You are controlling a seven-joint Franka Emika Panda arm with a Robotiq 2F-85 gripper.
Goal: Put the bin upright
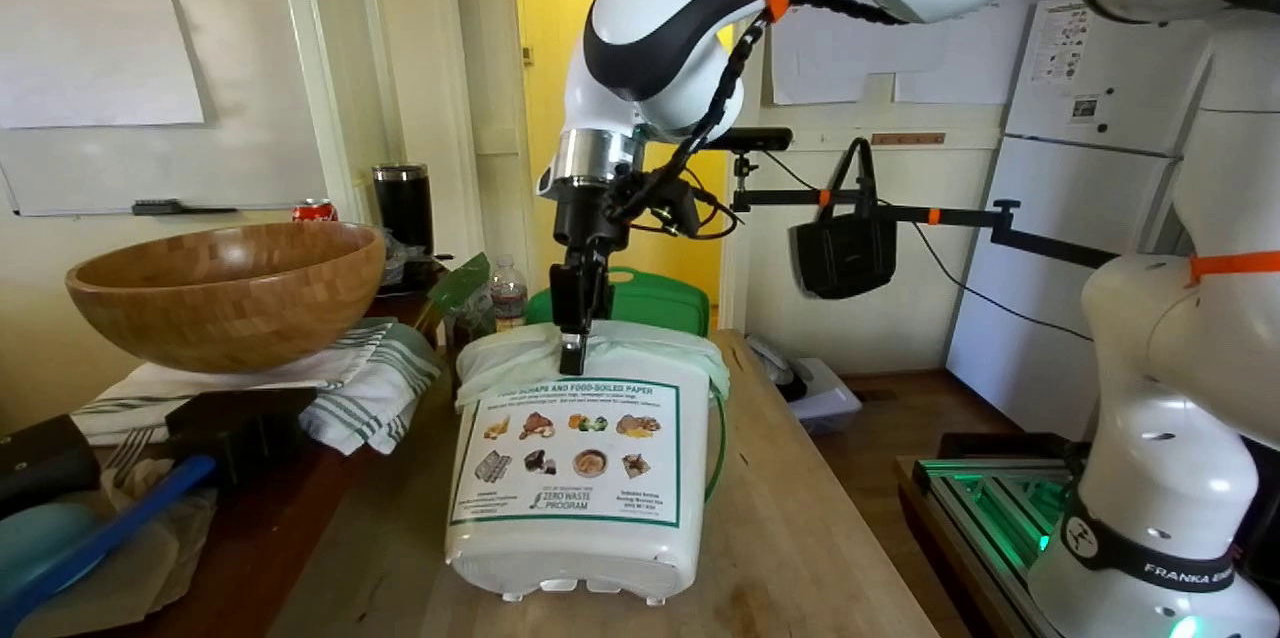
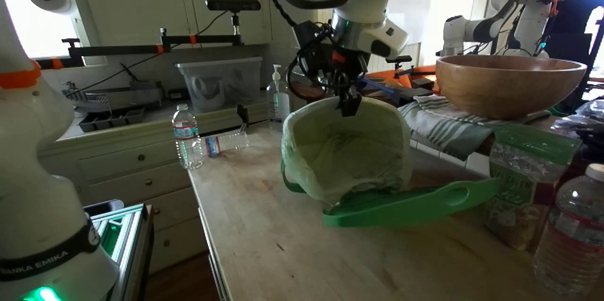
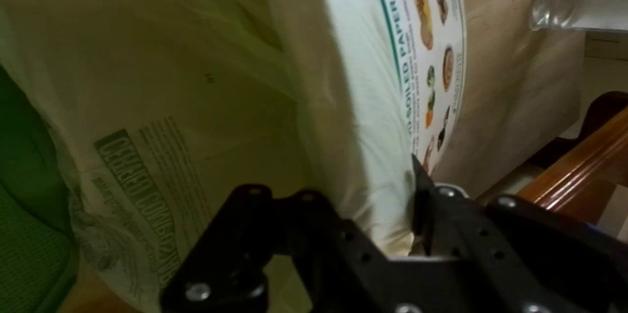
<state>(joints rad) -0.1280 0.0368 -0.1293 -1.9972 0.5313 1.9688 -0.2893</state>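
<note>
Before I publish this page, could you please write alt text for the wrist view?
A black gripper straddles the rim of a bin, one finger inside; whether it grips is unclear. A pale liner fills much of the left, beside part of a green lid. At right show the bin's food-picture label and part of a clear bottle.

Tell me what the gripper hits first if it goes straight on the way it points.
Most likely the bin: the gripper points down at its bag-covered rim, which sits between the jaws. Exactly where it would press first is unclear, as depth is hard to judge.
</note>
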